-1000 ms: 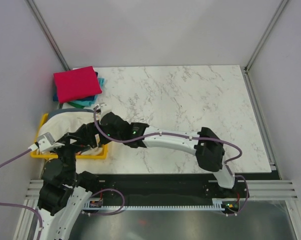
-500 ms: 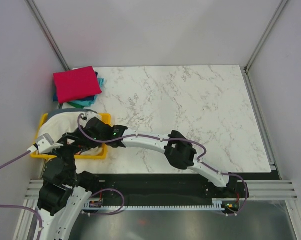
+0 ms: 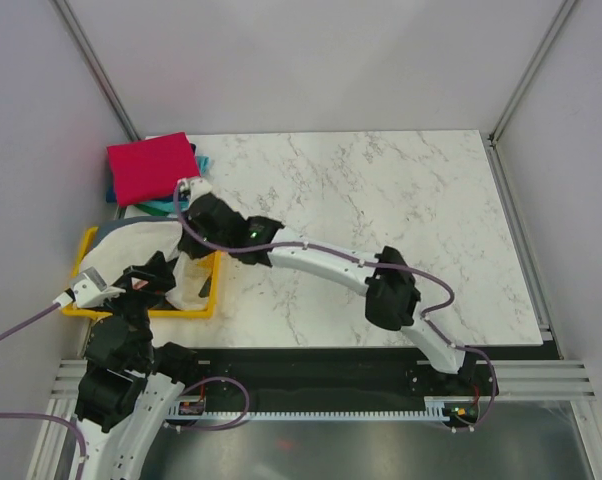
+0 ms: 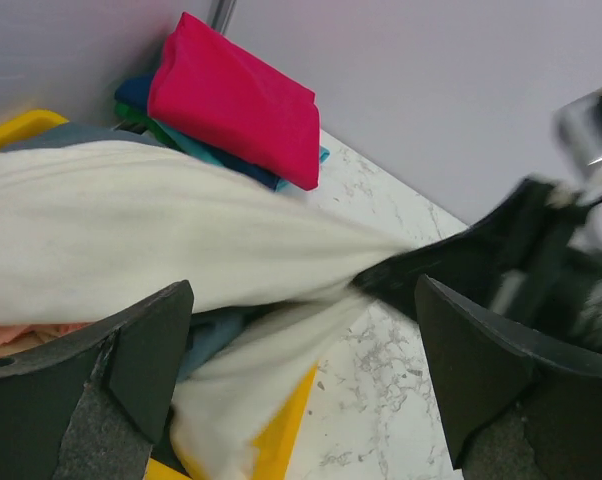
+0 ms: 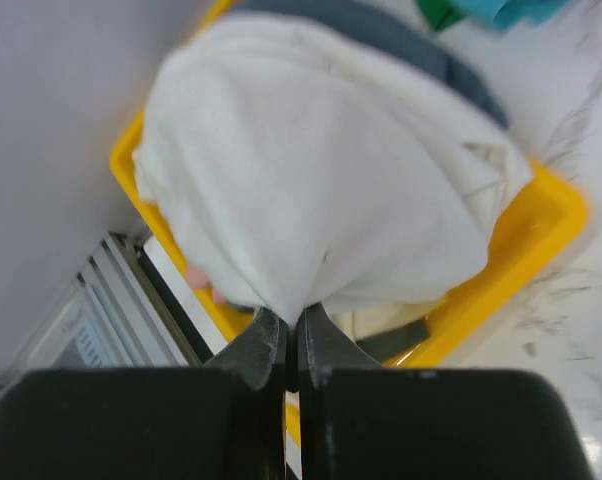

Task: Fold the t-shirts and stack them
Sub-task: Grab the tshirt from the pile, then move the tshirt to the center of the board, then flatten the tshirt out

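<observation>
cream-white t-shirt (image 5: 311, 170): soft, matt cloth
red t-shirt (image 4: 231, 100): matt cloth
tray (image 5: 556, 215): smooth plastic
table (image 3: 381, 200): smooth, marble-look surface

— What sits on the marble-patterned table (image 3: 381, 200)?
— A yellow tray (image 3: 196, 312) at its near left edge, and a folded pile (image 3: 159, 180) in the far left corner, with a red t-shirt (image 3: 146, 160) on top.
— And underneath?
— Teal cloth (image 3: 159, 208), probably; the lowest layer is hard to make out.

Cream-white t-shirt (image 5: 311, 170): plain, no print. Red t-shirt (image 4: 236, 100): solid red. Teal t-shirt (image 5: 496, 8): solid teal. Slate grey-blue t-shirt (image 5: 381, 30): plain. Tray (image 5: 541, 215): bright yellow. Table (image 3: 381, 200): white marble pattern, grey veining.
</observation>
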{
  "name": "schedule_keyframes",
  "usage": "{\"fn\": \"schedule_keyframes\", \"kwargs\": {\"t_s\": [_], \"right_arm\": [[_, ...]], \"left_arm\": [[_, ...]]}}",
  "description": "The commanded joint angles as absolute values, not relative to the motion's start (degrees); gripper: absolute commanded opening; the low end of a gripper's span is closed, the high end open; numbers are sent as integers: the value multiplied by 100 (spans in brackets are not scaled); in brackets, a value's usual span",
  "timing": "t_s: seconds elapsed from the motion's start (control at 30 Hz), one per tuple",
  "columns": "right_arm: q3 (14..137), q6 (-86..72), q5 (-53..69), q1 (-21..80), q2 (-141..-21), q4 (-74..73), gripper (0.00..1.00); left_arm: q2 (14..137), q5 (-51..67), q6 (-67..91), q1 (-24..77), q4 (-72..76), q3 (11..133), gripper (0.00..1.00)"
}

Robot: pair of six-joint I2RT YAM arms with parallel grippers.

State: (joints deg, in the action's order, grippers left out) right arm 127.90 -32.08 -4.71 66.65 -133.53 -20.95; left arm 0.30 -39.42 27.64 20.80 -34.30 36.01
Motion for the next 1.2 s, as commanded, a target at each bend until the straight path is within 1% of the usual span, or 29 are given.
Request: {"fn": "schedule_keyframes", "kwargs": {"t_s": [0.0,0.03,0.1,0.13,0.2,0.23,0.27,0.3,0.33,0.37,0.4,0.43,0.5,0.53,0.57,0.6,0.63,0.7,0.73,0.77,0.83,0.93,1.0,1.07,1.13,1.17], "right_arm": [[13025,-3050,-615,5951,-11762,-1854,0],[13008,-3015,-641,5872,-11333,-1889,0],[12763,-2910,-799,5652,-10839,-2004,0],[12570,-2874,-869,5590,-10263,-2013,0],[11763,-2830,-1237,5415,-9645,-2039,0],[11003,-2830,-1405,5301,-8954,-2030,0],[10578,-2856,-1572,5230,-8617,-2030,1],[10121,-2891,-2000,5169,-8265,-2056,4],[9185,-2944,-2221,5011,-7592,-2091,36],[8723,-3023,-2432,4914,-7272,-2240,70],[8275,-3276,-2774,4783,-6981,-2380,91],[7461,-3409,-2856,4642,-6491,-2530,98],[6815,-3803,-2953,4010,-6154,-3135,98],[6394,-3910,-2953,3521,-5961,-3381,98],[6242,-4016,-2953,3307,-5881,-3854,98],[6101,-4051,-2936,3131,-5793,-3963,98],[5899,-3991,-2918,2998,-5609,-4025,98],[5827,-3912,-2997,2830,-5459,-4113,98],[5871,-3824,-3032,2821,-5388,-4113,98],[5906,-3780,-3145,2813,-5388,-4122,98],[6063,-3648,-3103,2786,-5580,-4052,98],[6292,-3516,-2910,2716,-6186,-3947,98],[6354,-3419,-2621,2602,-6546,-3815,98],[6337,-3340,-2331,2260,-7012,-3570,98],[6293,-3314,-1882,1857,-7346,-3437,98],[6258,-3313,-1742,1741,-7417,-3297,98]], "left_arm": [[-483,-4166,2927,2022,-3419,3762,100],[-483,-4166,2927,2030,-3419,3753,100],[-483,-4175,2918,2013,-3419,3753,100],[-483,-4157,2918,2021,-3428,3753,100],[-483,-4157,2918,2021,-3419,3735,100],[-475,-4149,2909,2004,-3410,3735,100],[-475,-4131,2909,2013,-3410,3718,100],[-475,-4113,2900,2004,-3401,3726,100],[-475,-4087,2900,2004,-3401,3727,100],[-466,-4052,2892,2004,-3401,3709,100],[-466,-4034,2857,1995,-3384,3700,100],[-457,-3947,2822,2004,-3358,3691,100],[-422,-3754,2682,2004,-3322,3674,100],[-378,-3387,2594,1995,-3218,3674,100],[-291,-3158,2523,2004,-3182,3691,100],[-29,-2877,2392,1995,-3147,3709,100],[391,-2439,2365,1995,-3138,3744,100],[1060,-2050,2294,2004,-3208,3919,100],[1838,-1717,2285,2004,-3339,3990,100],[2168,-1549,2268,2004,-3366,4173,100],[2914,-1258,2189,2004,-3384,4376,99],[3417,-1126,2276,2004,-3305,4482,98],[4067,-941,2486,2004,-3156,4623,96],[4829,-459,2688,2074,-2815,4728,95],[5385,-299,2794,2292,-2480,4798,95],[5918,-281,2838,2372,-2322,4851,95]]}}
